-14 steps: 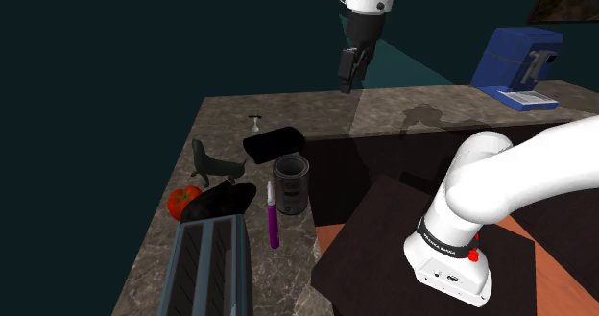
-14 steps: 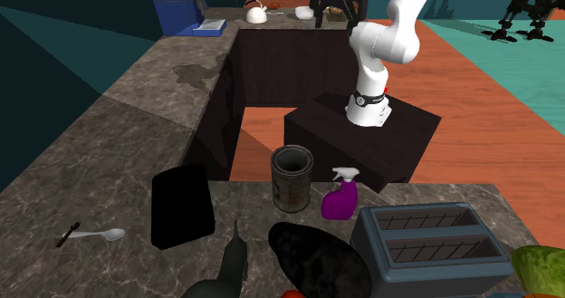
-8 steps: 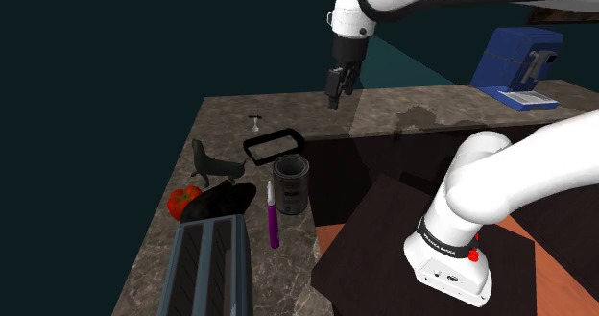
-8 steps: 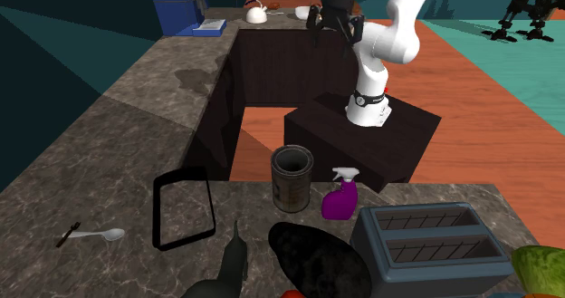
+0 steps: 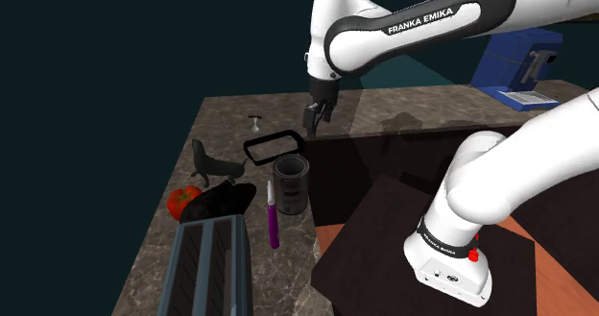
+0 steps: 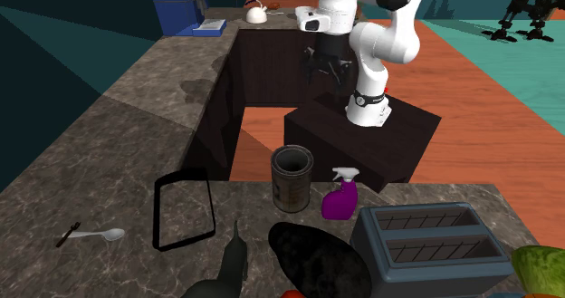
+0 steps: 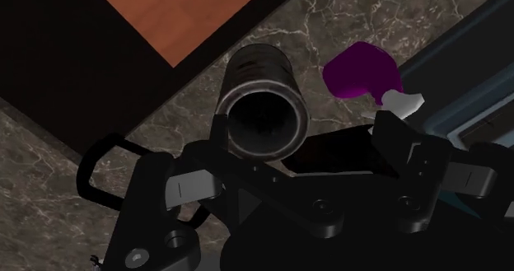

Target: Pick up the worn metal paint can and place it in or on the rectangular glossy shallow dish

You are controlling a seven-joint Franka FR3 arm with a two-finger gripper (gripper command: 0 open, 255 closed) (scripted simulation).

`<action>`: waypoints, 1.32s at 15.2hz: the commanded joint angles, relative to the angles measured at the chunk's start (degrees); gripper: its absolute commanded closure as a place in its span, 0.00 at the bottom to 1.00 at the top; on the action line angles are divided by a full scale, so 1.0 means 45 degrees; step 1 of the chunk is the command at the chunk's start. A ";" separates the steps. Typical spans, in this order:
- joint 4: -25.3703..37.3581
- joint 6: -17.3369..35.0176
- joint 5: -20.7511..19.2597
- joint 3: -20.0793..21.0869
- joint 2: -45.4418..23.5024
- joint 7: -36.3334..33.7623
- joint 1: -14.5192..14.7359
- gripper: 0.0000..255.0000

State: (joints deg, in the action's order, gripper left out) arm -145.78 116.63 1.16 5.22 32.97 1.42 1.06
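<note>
The paint can is a dull grey, scuffed cylinder standing upright with an open top near the counter's edge. Beside it lies the shallow rectangular dish, drawn as a black glossy rim. My gripper hangs in the air over the gap on my side of the counter, well above the can, fingers apart and holding nothing. In the wrist view the can sits just ahead of the open gripper, with a corner of the dish to one side.
A purple spray bottle stands close to the can. A grey toaster, a black oval object, a dark figurine and a red tomato crowd that counter end. A spoon lies beyond the dish.
The arm has swung down and toward the shoulder view's left, bringing the gripper lower and nearer the dish and can. The dish went from a solid black patch to a rim outline.
</note>
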 commanded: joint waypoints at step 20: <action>0.0751 0.7801 -0.1526 0.0983 -0.8508 -0.1972 0.0061 0.00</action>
State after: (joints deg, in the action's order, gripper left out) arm -142.30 150.72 -5.23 9.67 -4.34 -6.99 1.25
